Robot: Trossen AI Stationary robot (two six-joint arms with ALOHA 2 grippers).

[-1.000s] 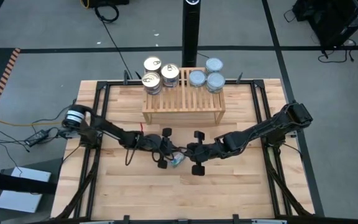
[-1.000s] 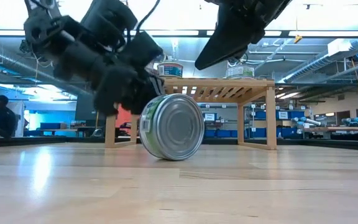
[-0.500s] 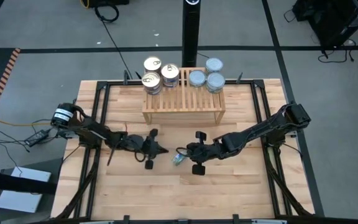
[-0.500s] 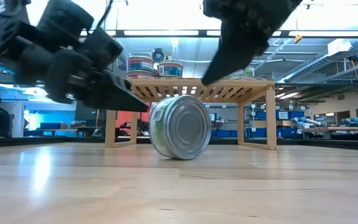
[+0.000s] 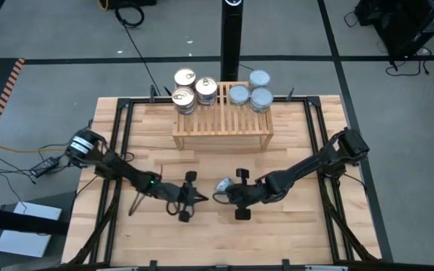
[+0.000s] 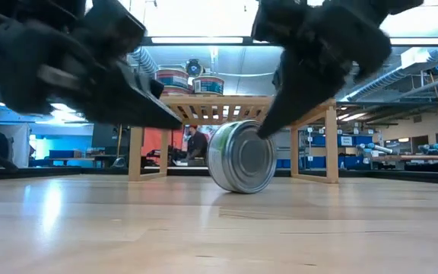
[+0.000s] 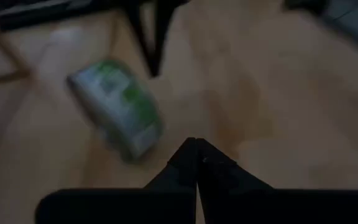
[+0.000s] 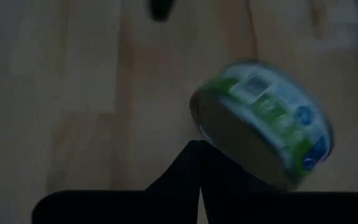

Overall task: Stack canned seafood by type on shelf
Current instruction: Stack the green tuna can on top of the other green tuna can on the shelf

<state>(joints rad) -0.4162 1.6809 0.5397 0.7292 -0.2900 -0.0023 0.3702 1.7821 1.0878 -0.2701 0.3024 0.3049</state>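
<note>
Where slats run, tins (image 5: 218, 93) stacked.

The shelf (image 5: 222, 120) stands at the table's (image 5: 277, 233) far edge, with tins stacked on its top. In front of the shelf, a lone tin (image 5: 222, 185) lies on its side on the table, between the left gripper (image 5: 202, 199) and the right gripper (image 5: 218, 197).

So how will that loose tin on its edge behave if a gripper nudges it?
The tin stands on its round rim on the smooth tabletop, so it will probably roll. Its rigid metal sides look slick for the shut right gripper touching it.
</note>
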